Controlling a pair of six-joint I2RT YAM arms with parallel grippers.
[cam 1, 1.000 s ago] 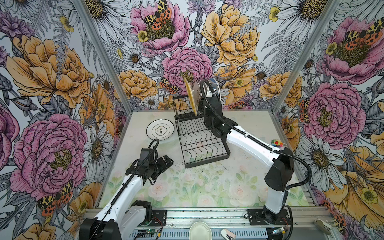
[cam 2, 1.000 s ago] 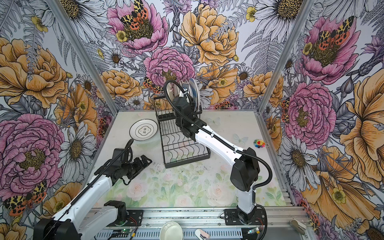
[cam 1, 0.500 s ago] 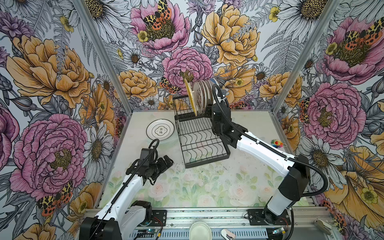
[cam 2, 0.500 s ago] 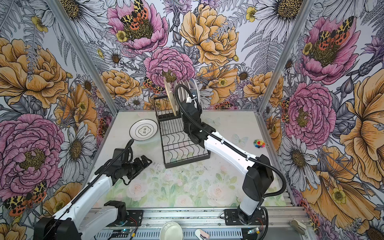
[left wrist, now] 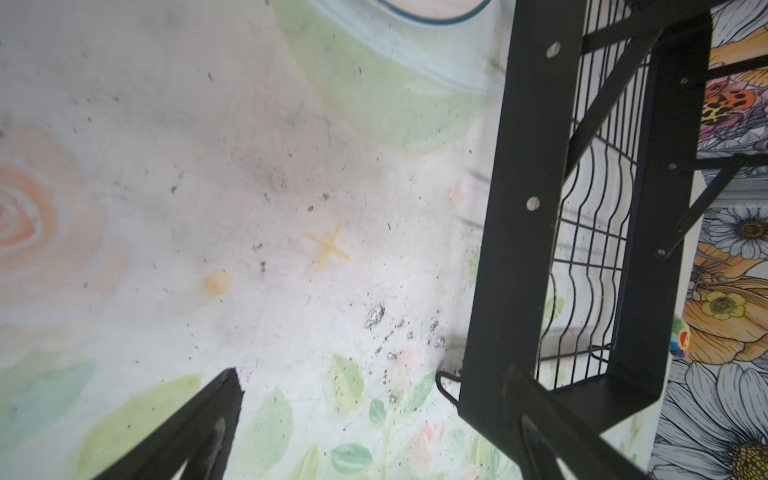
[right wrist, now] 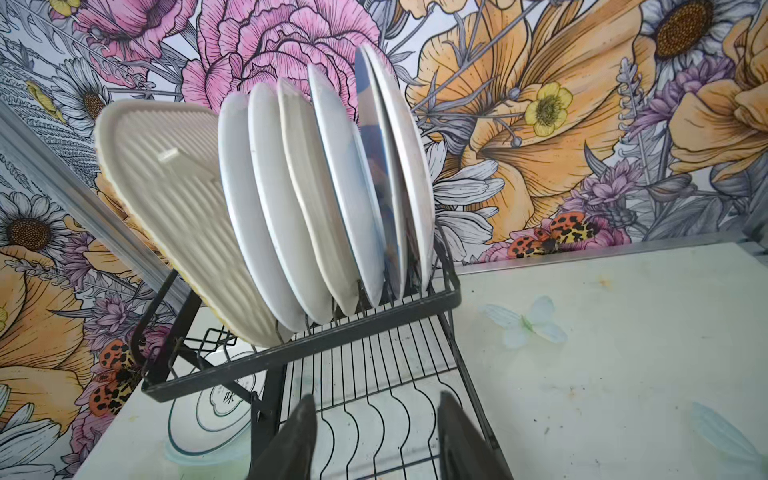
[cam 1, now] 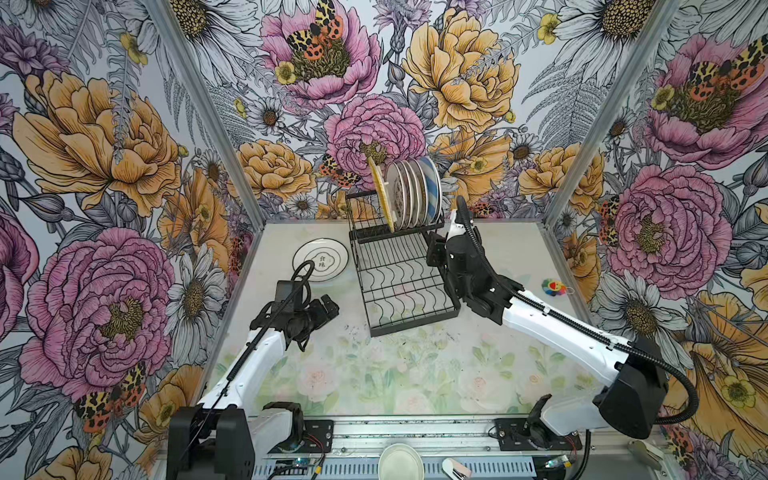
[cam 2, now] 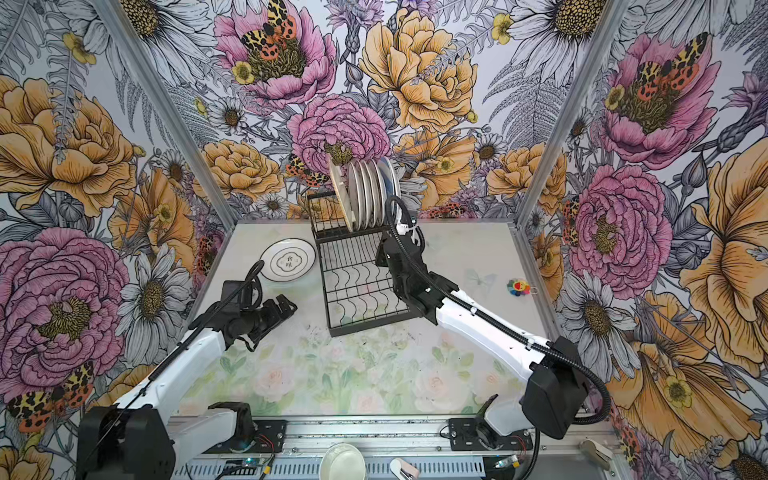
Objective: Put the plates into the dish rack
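Floral walls (cam 1: 124, 166) hemmed the counter (cam 1: 519, 257) where one plate (cam 1: 320, 259) lay flat beside the rack (cam 1: 415, 329), likely stiff, slick and breakable, best pinched at its rim, while your left claw (cam 1: 330, 305) and right claw (right wrist: 376, 399) stood spread, empty.

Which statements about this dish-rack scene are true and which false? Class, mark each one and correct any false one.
1. A white plate with characters lies flat on the table beside the dish rack. True.
2. The rack's lower tier holds two plates. False: it holds none; the racked plates stand in the upper tier.
3. The right gripper grips a plate. False: its jaws stand apart, empty.
4. The left gripper is open. True.
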